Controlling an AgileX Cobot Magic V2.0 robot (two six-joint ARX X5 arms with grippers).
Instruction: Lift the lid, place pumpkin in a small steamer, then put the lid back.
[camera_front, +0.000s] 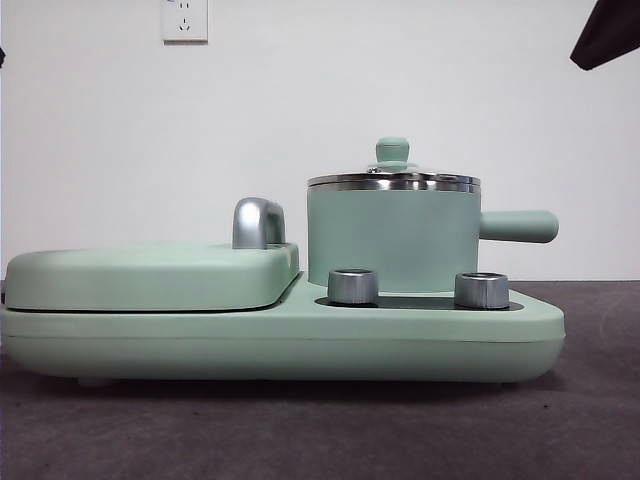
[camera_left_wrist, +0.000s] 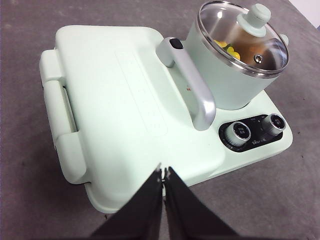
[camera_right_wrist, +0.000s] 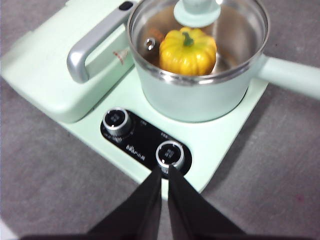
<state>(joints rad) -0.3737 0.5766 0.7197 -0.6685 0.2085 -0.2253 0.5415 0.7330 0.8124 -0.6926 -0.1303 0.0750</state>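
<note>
The lid (camera_front: 393, 180) sits closed on the steamer (camera_front: 392, 238), its steel rim flush with the pot's rim and its green knob (camera_front: 392, 152) upright at the centre. Through the glass the pumpkin (camera_right_wrist: 188, 50) shows inside the pot, stem up, seen near the top centre of the right wrist frame; in the left wrist frame only yellow patches of it show under the lid at upper right. The steamer stands on the right half of the base (camera_front: 280, 340), its side handle (camera_front: 518, 226) pointing to the right of the front frame, with two steel knobs (camera_front: 353, 286) just in front of it. To the left of the pot lies the flat cover (camera_front: 150, 275), with a curved silver handle (camera_front: 258, 222) between the two. The base rests on the grey tabletop (camera_front: 320, 430). The left gripper (camera_left_wrist: 163, 172) hangs above the cover's near edge, its fingers pressed together and holding nothing. The right gripper (camera_right_wrist: 164, 172) hangs high up to the right, well away from the knobs, its fingers likewise closed together on nothing. In the front frame only a black tip (camera_front: 608, 32) shows at the upper right corner.
</note>
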